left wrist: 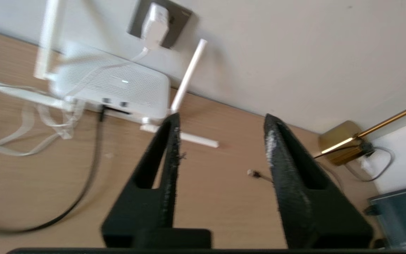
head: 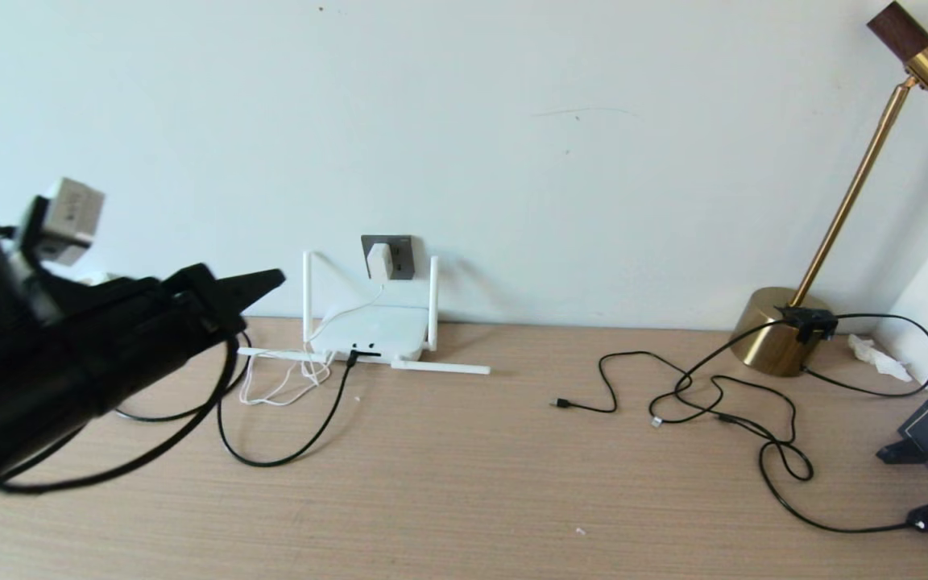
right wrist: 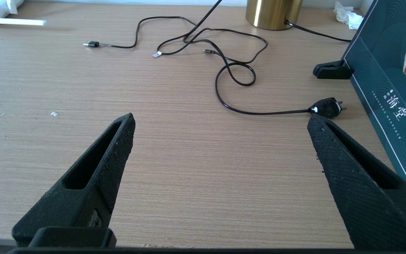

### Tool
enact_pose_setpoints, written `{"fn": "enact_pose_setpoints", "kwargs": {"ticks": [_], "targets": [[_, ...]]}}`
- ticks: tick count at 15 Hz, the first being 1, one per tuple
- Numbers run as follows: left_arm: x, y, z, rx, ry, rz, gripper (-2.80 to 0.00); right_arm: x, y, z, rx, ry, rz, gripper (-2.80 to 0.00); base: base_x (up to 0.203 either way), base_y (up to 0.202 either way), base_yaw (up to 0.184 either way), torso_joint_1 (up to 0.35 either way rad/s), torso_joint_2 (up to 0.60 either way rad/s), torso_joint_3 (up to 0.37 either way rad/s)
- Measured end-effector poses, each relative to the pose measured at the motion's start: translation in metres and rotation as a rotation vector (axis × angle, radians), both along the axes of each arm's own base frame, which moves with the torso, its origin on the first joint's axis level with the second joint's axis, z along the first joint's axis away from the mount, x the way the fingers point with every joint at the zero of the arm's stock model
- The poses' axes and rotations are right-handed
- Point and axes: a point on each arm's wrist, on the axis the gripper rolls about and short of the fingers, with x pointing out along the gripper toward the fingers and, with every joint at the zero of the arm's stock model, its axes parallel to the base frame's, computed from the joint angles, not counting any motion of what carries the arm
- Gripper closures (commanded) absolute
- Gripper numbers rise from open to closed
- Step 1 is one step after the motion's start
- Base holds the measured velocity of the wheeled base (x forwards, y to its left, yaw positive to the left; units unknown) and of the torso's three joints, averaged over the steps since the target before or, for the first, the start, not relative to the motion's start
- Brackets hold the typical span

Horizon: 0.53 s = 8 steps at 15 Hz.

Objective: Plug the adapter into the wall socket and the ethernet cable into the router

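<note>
The white adapter (head: pixel 379 259) sits plugged into the dark grey wall socket (head: pixel 399 256) on the back wall, also seen as adapter (left wrist: pixel 155 24) on socket (left wrist: pixel 182 17). Its thin white cord (head: pixel 287 387) drops to the white router (head: pixel 371 332) below, which has two antennas upright and two lying flat. The black ethernet cable (head: pixel 271 459) loops over the table, and its plug (left wrist: pixel 102 114) is seated in a port on the router (left wrist: pixel 115 88). My left gripper (head: pixel 258 286) (left wrist: pixel 222 120) hangs open and empty in the air, left of the router. My right gripper (right wrist: pixel 221 120) stands open over bare table.
A brass lamp base (head: pixel 778 330) stands at the back right with thin black cables (head: pixel 714 395) tangled in front of it. A black mains plug (right wrist: pixel 326 107) lies near the right gripper. A dark teal board (right wrist: pixel 389 91) leans at the right edge.
</note>
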Motion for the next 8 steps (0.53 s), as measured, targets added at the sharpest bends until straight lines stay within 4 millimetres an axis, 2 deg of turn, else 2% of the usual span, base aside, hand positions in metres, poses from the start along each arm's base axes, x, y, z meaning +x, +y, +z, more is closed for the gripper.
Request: {"fn": "enact_pose_setpoints", "kwargs": {"ticks": [2, 4, 6, 8], "targets": [[-0.053, 0.017, -0.026, 0.143, 0.005, 0.066, 0.00, 0.000, 0.000, 0.000, 0.000, 0.000, 0.000, -2.80, 0.000, 0.000, 0.000, 0.000, 0.00, 0.000], [-0.100, 0.034, -0.072, 0.305, 0.047, 0.075, 0.00, 0.000, 0.000, 0.000, 0.000, 0.000, 0.000, -2.80, 0.000, 0.000, 0.000, 0.000, 0.00, 0.000], [-0.135, 0.046, -0.110, 0.416, 0.094, 0.005, 0.00, 0.000, 0.000, 0.000, 0.002, 0.000, -0.001, -2.80, 0.000, 0.000, 0.000, 0.000, 0.00, 0.000], [-0.164, 0.055, -0.130, 0.439, 0.093, -0.091, 0.00, 0.000, 0.000, 0.000, 0.003, -0.001, -0.003, -2.80, 0.000, 0.000, 0.000, 0.000, 0.00, 0.000]]}}
